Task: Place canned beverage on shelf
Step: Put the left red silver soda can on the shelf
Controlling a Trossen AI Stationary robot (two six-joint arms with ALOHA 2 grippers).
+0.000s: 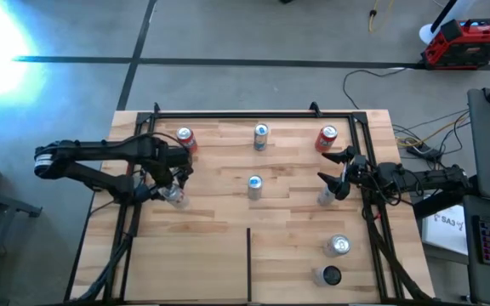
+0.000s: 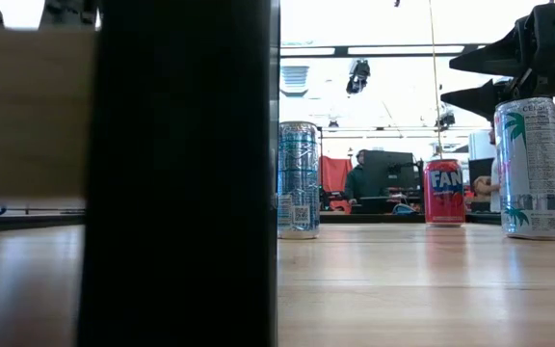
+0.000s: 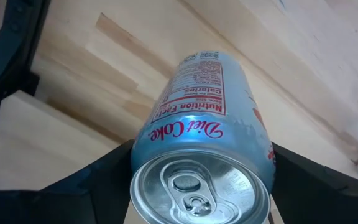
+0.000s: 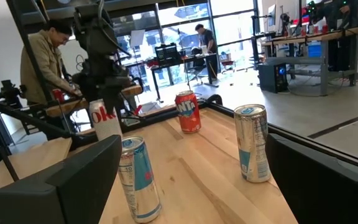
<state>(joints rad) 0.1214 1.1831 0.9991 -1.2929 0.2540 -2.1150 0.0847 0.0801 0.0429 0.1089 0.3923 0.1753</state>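
The left gripper (image 1: 174,189) clamps a silver Diet Coke can (image 3: 207,134) between its two fingers, carried over the table top behind the wooden shelf (image 1: 219,246), while the right gripper (image 1: 333,170) waits wide open and empty beside a white can (image 1: 325,198)

Silver Diet Coke can (image 3: 204,155) clamped in the left end effector (image 1: 175,189), near the left edge of the butcher-block table top, black-railed.
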